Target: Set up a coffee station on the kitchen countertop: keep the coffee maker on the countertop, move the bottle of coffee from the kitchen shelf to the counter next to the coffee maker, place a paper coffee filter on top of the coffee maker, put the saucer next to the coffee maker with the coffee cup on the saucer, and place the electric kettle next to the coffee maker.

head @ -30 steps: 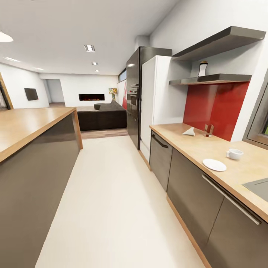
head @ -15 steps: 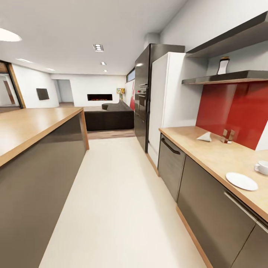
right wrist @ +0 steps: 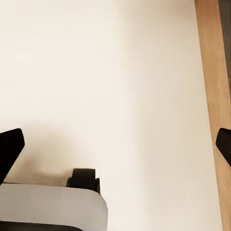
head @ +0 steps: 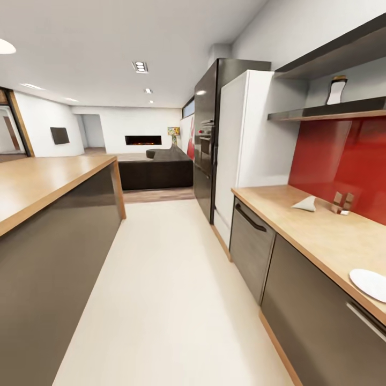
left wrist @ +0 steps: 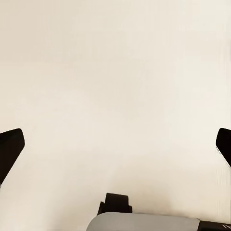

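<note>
In the head view the bottle of coffee (head: pixel 336 90) stands on the lower kitchen shelf (head: pixel 332 113) at the right. On the wooden countertop (head: pixel 316 230) below lie a white paper coffee filter (head: pixel 305 203) and, at the right edge, a white saucer (head: pixel 371 283). My left gripper (left wrist: pixel 115 144) hangs open over the pale floor, its dark fingertips (left wrist: pixel 9 149) far apart. My right gripper (right wrist: pixel 115 144) is open too, above the floor beside a wooden strip (right wrist: pixel 214 96). The coffee cup and kettle are out of view.
A kitchen island (head: pixel 48 214) with a wooden top runs along the left. Dark cabinets (head: pixel 300 289) line the right under the counter, then a white fridge (head: pixel 241 145) and a black oven tower (head: pixel 206 134). A pale floor aisle (head: pixel 161 289) leads to a sofa (head: pixel 155 171).
The head view has shifted: shelf, counter and saucer slid toward the right edge, and the cup has left the picture. This is camera motion; the things stay put.
</note>
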Robot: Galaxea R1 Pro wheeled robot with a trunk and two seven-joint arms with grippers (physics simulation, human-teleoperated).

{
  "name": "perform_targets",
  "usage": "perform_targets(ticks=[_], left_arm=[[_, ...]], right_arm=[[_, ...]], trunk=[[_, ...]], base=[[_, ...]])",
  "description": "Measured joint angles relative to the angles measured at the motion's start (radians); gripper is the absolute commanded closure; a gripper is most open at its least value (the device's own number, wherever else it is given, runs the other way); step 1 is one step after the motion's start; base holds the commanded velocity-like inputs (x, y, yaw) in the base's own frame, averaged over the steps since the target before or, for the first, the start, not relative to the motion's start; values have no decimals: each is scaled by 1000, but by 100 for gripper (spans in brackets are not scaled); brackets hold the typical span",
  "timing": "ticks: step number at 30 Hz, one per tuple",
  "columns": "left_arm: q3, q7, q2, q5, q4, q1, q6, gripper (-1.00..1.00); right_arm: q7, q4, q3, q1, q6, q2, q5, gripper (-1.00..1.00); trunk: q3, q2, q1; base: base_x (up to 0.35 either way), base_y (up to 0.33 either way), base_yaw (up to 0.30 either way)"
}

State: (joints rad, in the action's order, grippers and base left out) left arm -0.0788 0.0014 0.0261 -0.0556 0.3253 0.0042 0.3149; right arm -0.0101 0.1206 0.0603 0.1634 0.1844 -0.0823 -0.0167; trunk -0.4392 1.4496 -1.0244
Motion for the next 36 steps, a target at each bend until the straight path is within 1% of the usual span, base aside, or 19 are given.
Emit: perform_targets(ticks=[17,23,24,25,28,29,30,31,34,35,36], left_arm=[[0,0,0,0,0,0,0,-100],[0,0,0,0,0,0,0,-100],[-1,0,0,0,0,0,1,-100],[-1,0,0,0,0,0,1,-100],[-1,0,1,0,0,0,1,-100],[-2,0,1,0,0,0,1,-100],[-2,0,1,0,0,0,1,-100],[-2,0,0,0,0,0,1,-100],[-3,0,0,0,0,0,1,-100],[-3,0,1,-1,0,0,1,-100],[-3,0,1,-1,0,0,1,-100]], right_arm=[[-1,0,0,0,0,0,0,-100],[0,1,0,0,0,0,1,-100],[2,76,3,1,15,9,1,-100],[3,122,8,0,19,16,1,-100],[6,203,30,0,22,23,2,-100],[12,270,56,1,23,26,2,-100],[16,309,70,0,23,27,2,-100],[25,387,99,1,21,28,2,-100],[33,516,132,0,19,30,3,-100],[36,591,145,1,15,30,5,-100],[37,631,150,0,10,30,6,-100]], trunk=[[0,0,0],[0,0,0],[0,0,-1],[0,0,-1],[0,0,-1],[0,0,-1],[0,0,-1],[0,0,-1],[0,0,-1],[0,0,-1],[0,0,-1]], base=[[323,0,0],[96,0,0],[3,0,0],[2,0,0],[2,0,0],[0,0,0],[0,0,0],[0,0,0],[0,0,0],[0,0,0],[0,0,0]])
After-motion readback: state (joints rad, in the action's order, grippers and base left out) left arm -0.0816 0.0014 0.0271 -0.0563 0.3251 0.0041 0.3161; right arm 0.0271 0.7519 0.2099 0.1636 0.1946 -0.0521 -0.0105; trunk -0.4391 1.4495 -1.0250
